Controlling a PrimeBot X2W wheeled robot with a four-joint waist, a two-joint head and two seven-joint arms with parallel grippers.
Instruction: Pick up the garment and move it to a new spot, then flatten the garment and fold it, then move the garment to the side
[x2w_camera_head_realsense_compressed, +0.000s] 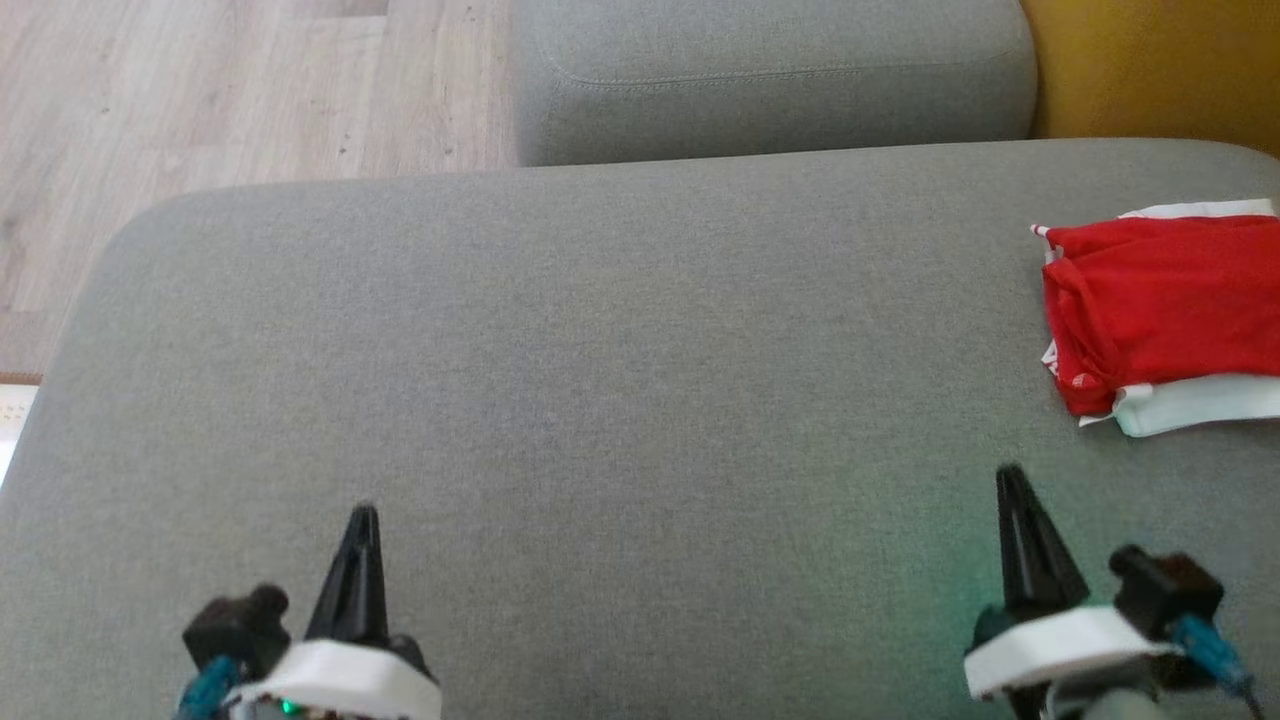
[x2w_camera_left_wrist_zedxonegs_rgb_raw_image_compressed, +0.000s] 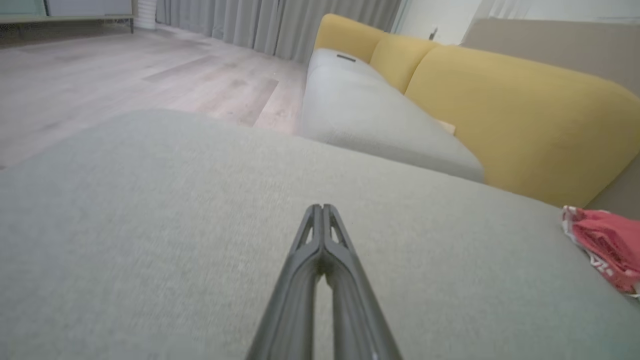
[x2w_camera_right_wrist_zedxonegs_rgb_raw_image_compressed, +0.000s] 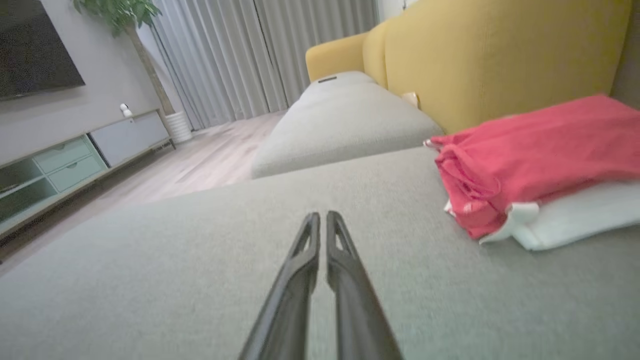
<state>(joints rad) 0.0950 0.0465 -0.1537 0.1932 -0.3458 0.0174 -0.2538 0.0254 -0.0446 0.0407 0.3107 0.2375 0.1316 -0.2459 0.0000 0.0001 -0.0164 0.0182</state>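
The garment (x2w_camera_head_realsense_compressed: 1160, 300) is a red folded bundle with white cloth showing along its edges, lying at three o'clock on the grey cushion (x2w_camera_head_realsense_compressed: 640, 350). The left gripper (x2w_camera_head_realsense_compressed: 362, 515) at seven o'clock and the right gripper (x2w_camera_head_realsense_compressed: 1010, 475) at five o'clock are both clenched on nothing, clear of it

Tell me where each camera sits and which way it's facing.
Head view: on the head, looking down on the wide grey fabric cushion; both shut jaws at bottom.
Left wrist view: on the left wrist, facing along the cushion toward the yellow fabric sofa back; left jaws shut.
Right wrist view: on the right wrist, facing likewise; right jaws shut.
Shared: all show the folded red fabric garment.
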